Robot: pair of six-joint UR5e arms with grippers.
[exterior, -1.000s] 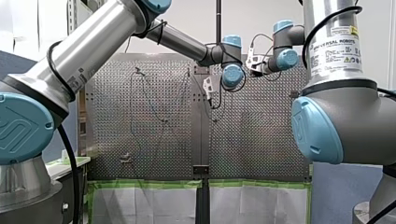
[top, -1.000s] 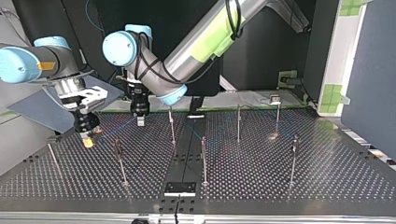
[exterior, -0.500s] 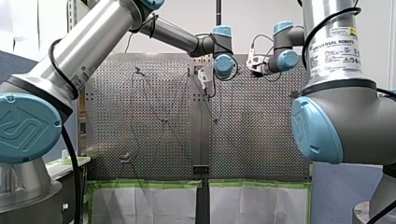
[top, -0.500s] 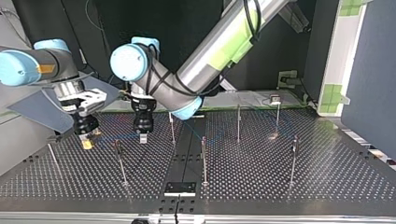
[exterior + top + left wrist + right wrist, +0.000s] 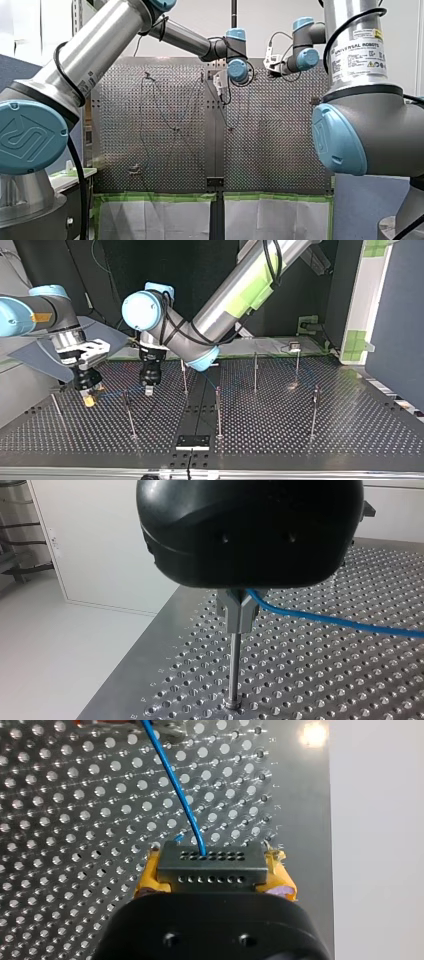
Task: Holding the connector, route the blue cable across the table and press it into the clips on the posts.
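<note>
In the right wrist view my right gripper (image 5: 210,885) is shut on the dark grey connector (image 5: 210,866), held between its yellow pads (image 5: 150,877). The blue cable (image 5: 172,782) leaves the connector and runs ahead over the perforated table. In the top view the right gripper (image 5: 89,399) hangs low at the left. My left gripper (image 5: 148,389) is just to its right, beside a thin post (image 5: 183,375). In the left wrist view the metal fingers (image 5: 235,615) are shut on the blue cable (image 5: 325,622), directly over a post (image 5: 233,670). No clip shows.
Several thin posts stand on the table (image 5: 280,440), among them one in the middle (image 5: 218,412), one at the right (image 5: 314,412) and one near the right gripper (image 5: 129,415). A small dark plate (image 5: 192,441) lies at the near edge.
In the top view my left gripper came down and nearer with the cable. My right gripper rose slightly and shifted left with the connector.
</note>
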